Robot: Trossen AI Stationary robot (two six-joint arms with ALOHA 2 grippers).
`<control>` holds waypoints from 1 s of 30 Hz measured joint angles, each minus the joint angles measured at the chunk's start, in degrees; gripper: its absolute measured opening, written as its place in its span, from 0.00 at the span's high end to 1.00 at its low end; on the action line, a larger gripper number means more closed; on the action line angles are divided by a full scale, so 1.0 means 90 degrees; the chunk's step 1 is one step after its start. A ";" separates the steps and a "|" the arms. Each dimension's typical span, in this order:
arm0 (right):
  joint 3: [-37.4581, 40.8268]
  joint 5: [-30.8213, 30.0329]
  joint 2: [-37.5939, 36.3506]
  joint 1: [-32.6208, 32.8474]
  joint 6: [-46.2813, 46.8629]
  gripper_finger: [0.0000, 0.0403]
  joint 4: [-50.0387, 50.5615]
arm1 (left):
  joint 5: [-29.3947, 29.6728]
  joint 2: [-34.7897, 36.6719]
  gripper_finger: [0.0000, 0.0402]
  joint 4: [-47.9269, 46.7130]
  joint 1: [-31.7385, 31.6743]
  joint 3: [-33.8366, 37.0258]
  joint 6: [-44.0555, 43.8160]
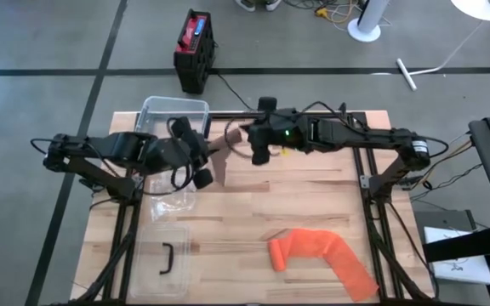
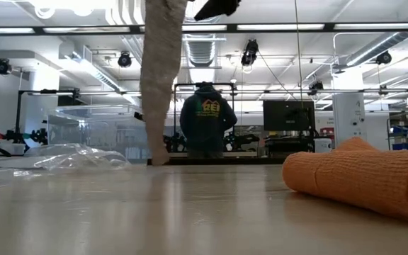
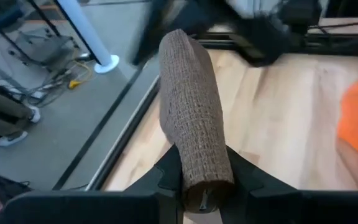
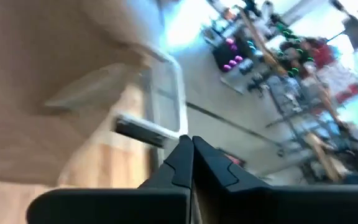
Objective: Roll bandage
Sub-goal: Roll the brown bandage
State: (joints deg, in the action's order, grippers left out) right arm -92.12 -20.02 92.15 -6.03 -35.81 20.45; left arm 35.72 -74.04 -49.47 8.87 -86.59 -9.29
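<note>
— Bandage (image 3: pixel 191 130), the brown one, where is it?
— It sits right between the two fingers of the left end effector (image 3: pixel 205 186). The fingers squeeze one end of it, close together, and the rest sticks out past them. From low down you can see it hang to the counter (image 1: pixel 313 204), and its tip touches the wood.
— What about the right end effector (image 4: pixel 192 163)?
— Its two fingers are pressed tight together, with nothing that I can see between them. It is up above the counter, just beside the left one, close to the far end of the bandage.
— What else is near?
— A clear box (image 1: pixel 174 115) is just behind the left end effector, and a clear lid (image 1: pixel 165 255) with a black handle lies in front of it. An orange bandage (image 1: pixel 321 255) lies well apart from both, near the front edge of the counter.
— Is somebody there?
— Yes, a person (image 2: pixel 205 117) stands far behind the counter, back to us.
</note>
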 joint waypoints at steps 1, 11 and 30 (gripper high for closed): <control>0.0001 0.0061 -0.0022 0.0078 -0.0015 1.00 -0.0011 | 0.0045 0.0000 0.87 0.0008 -0.0020 0.0000 -0.0026; -0.0012 0.0221 -0.0541 0.0632 -0.0504 1.00 -0.0255 | 0.0197 -0.0005 0.87 -0.0097 -0.0031 0.0000 -0.0161; 0.0016 0.0581 0.0085 0.0328 -0.0444 1.00 0.0372 | 0.0095 0.0012 0.87 0.0445 0.0087 -0.0002 0.0300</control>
State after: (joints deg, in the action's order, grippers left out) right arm -91.98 -14.79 92.91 -3.07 -39.81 23.80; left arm 36.58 -73.93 -45.47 9.65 -86.61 -6.59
